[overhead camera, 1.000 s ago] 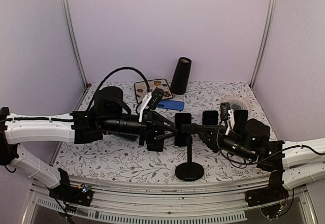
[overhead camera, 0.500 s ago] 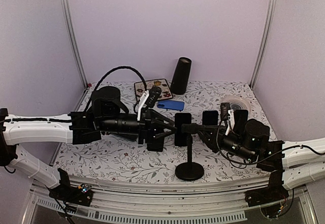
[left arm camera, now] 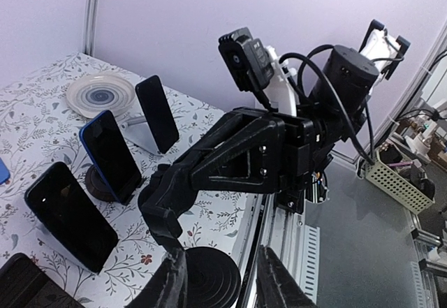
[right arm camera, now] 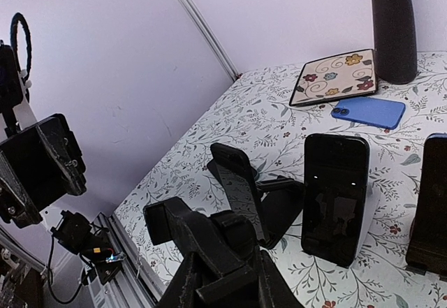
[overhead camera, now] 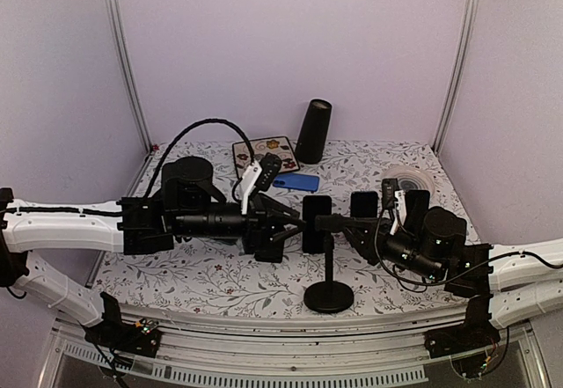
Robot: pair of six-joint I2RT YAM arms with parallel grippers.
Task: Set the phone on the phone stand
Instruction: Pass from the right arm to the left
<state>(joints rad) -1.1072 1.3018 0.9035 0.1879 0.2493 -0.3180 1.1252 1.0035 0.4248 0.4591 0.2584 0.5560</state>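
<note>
the top view takes in the whole phone stand: a round black base at 6 o'clock on the flowered table, a thin pole, and a black head on top. the right end effector reaches from 3 o'clock and is closed narrow on that head. the left end effector faces it from 9 o'clock, just beside the head.

only the left wrist view shows the left fingers parted with nothing between them; the stand's base shows through the gap.

the right wrist view alone gives the phone face-on. it is a black slab with a dark glossy screen, propped upright on the table and not yet on the stand. in the top view it stands just behind the stand's head, toward 12 o'clock.

a blue phone lies flat beyond it, near a flowered tile and a black cylinder.
</note>
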